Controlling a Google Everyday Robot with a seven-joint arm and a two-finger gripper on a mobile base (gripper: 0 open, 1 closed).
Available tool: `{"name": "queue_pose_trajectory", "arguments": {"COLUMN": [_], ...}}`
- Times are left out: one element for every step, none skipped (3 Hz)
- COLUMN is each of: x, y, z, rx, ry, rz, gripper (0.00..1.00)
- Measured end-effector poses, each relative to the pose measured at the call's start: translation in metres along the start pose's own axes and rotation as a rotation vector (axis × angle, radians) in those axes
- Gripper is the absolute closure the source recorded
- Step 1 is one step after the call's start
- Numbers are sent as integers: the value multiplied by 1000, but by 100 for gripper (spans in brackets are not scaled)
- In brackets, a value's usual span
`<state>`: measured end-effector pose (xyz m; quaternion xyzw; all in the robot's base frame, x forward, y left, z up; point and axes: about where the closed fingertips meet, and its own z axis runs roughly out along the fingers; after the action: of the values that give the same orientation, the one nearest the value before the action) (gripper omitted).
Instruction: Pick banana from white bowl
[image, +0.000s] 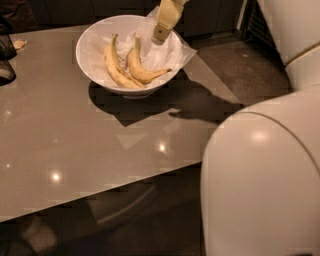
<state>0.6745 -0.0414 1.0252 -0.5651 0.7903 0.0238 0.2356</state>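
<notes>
The white bowl (88, 64) stands on the table (65, 145). Inside it, on white paper (172, 50), the banana (140, 70) lies just beside a longer banana (115, 67). The gripper (159, 38) hangs over the bowl's far right part.

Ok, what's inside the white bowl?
Inside the white bowl lie a sheet of white paper, the curved banana and a longer banana beside it. The gripper hovers above the bowl's far side. The paper hides the bowl's bottom.

No legible writing in view.
The white bowl (88, 56), the banana (135, 67) and the gripper (160, 36) hanging over the bowl's far rim show no label, brand or number; the dark object (5, 47) at the table's (75, 135) left edge is possibly marked, too dim to tell.
</notes>
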Motion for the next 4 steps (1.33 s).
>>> {"name": "queue_pose_trajectory", "arguments": {"x": [-14,-20,-25,-26], "y": [-2,-4,-6,-8], "z": [15,27,41,60], "rx": [-5,-9,-13,-27], "ry": [23,39,62,94], "rz": [-17,-20,-23,-23], "gripper": [43,52,51,52]}}
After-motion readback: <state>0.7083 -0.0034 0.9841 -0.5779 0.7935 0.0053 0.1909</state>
